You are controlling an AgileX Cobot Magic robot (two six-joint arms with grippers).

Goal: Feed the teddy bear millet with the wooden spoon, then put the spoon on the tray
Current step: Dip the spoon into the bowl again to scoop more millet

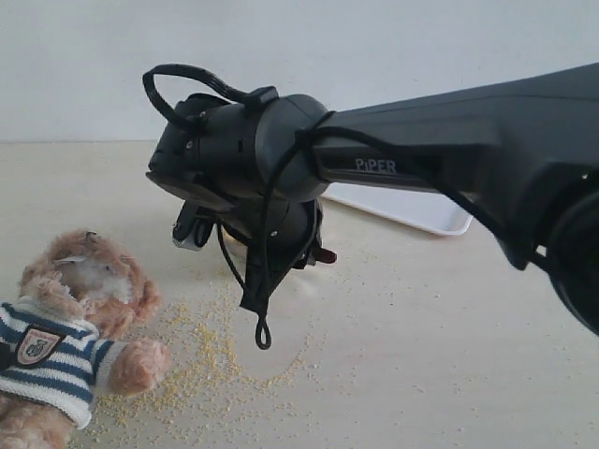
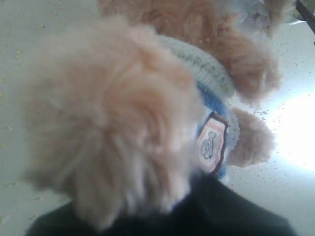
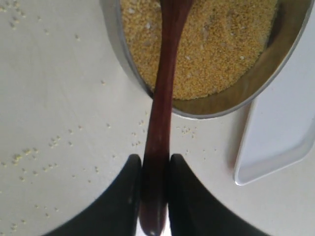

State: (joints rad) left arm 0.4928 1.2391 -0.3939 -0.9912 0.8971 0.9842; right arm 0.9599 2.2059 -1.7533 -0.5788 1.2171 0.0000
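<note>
1. The right gripper is pinched tight on the handle of the wooden spoon, which runs over the rim of the steel bowl into the millet.
2. The left gripper is only a dark blur against the teddy bear, so its opening cannot be told.
3. The tray lies just beside the bowl.
4. Loose grains dot the pale table around the bowl, and a plain wall stands behind it.

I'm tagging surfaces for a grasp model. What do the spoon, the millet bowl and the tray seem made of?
The spoon looks like wood: dark reddish-brown, smooth, with a soft sheen. The bowl is likely steel, judging by its grey reflective wall. The tray is plain white; plastic or enamel, I cannot tell.
</note>
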